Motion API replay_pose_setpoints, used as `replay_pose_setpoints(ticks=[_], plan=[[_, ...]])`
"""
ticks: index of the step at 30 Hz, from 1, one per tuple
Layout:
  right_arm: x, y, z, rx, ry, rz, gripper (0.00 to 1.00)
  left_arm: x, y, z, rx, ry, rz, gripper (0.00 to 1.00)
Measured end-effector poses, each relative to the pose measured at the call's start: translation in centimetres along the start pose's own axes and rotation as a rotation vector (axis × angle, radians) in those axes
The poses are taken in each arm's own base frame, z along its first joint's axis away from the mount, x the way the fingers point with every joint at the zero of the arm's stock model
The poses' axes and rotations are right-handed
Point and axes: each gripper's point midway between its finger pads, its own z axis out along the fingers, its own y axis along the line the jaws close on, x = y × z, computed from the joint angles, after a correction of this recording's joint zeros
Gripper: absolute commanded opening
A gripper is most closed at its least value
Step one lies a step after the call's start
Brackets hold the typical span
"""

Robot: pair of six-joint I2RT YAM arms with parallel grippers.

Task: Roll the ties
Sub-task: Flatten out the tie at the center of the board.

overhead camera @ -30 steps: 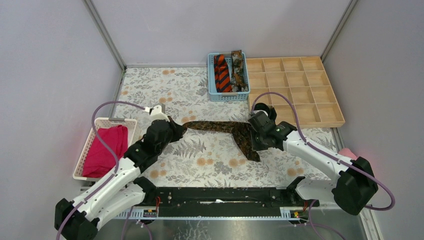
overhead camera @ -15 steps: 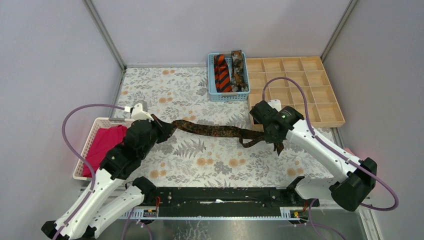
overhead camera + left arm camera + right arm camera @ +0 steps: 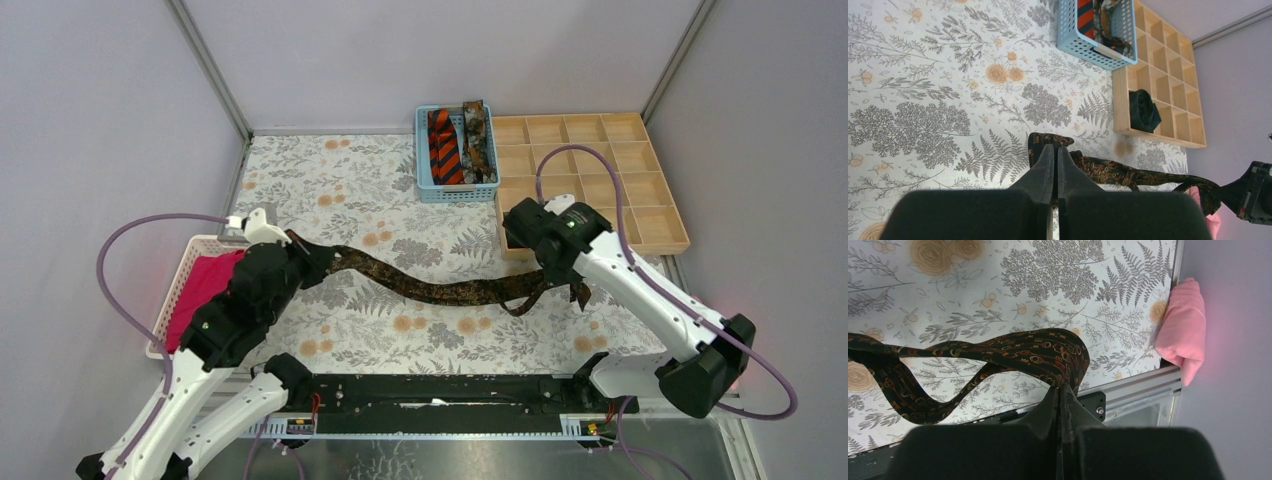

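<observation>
From above, the dark brown mottled tie (image 3: 430, 290) hangs in a shallow sag between the two arms, above the floral surface (image 3: 380, 180). The left pincer (image 3: 318, 262) is clamped on its narrow end and the right pincer (image 3: 560, 275) on its wide end, near the wooden tray (image 3: 600, 225).

The left wrist view shows the left pincer (image 3: 1055, 150) pressed together with the tie's (image 3: 1128, 175) tip poking out beyond the fingertips. It also shows a black tie (image 3: 1143, 111) coiled in one front compartment of the tray, a spot the right arm covers from above.

The right wrist view shows the right pincer (image 3: 1060, 390) pinched on the broad end, the fabric (image 3: 998, 355) folding over in a loop. A pink cloth (image 3: 1183, 325) lies at the surface's edge.

Only the top view takes in the whole blue basket (image 3: 457, 192) holding an orange-and-black striped tie (image 3: 443, 148) and another mottled tie (image 3: 478, 140). It alone also shows the white basket (image 3: 170, 295) with a magenta cloth (image 3: 200, 295).
</observation>
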Motion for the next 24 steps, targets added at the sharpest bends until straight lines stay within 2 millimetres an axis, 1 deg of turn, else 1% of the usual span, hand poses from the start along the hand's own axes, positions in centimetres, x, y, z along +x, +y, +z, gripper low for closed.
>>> replay_pose_setpoints(ticks=[3,6,11,12,15,18,21,22,23,24], plan=[[-0.2,0.8,1.2,0.044,0.041,-0.035,0.00,1.8,1.3,1.5,-0.062,0.045,0.020,0.00],[-0.5,1.8,2.9,0.086,0.096,-0.059,0.00,3.0,2.6,2.7,-0.125,0.073,0.040,0.00],[-1.0,2.3,5.6,0.142,0.165,-0.050,0.00,3.3,4.0,3.2,-0.177,0.052,0.044,0.00],[-1.2,2.1,6.4,0.160,0.179,-0.042,0.02,3.4,4.4,3.4,-0.193,0.041,0.043,0.00],[-1.3,1.6,8.0,0.200,0.218,-0.025,0.11,3.7,5.6,3.7,-0.234,0.026,0.046,0.00],[-1.4,0.7,10.2,0.250,0.268,-0.012,0.24,4.2,6.9,4.2,-0.284,0.015,0.057,0.00],[-1.3,0.3,12.0,0.281,0.308,-0.016,0.47,5.3,8.5,5.1,-0.346,0.020,0.079,0.00],[-1.3,0.2,12.6,0.291,0.316,-0.022,0.52,5.5,8.8,5.3,-0.361,0.023,0.085,0.00],[-1.3,0.2,13.1,0.298,0.324,-0.030,0.55,5.9,9.3,5.7,-0.383,0.026,0.094,0.00],[-1.3,0.3,13.6,0.304,0.333,-0.037,0.62,6.1,9.7,5.9,-0.400,0.028,0.102,0.02]])
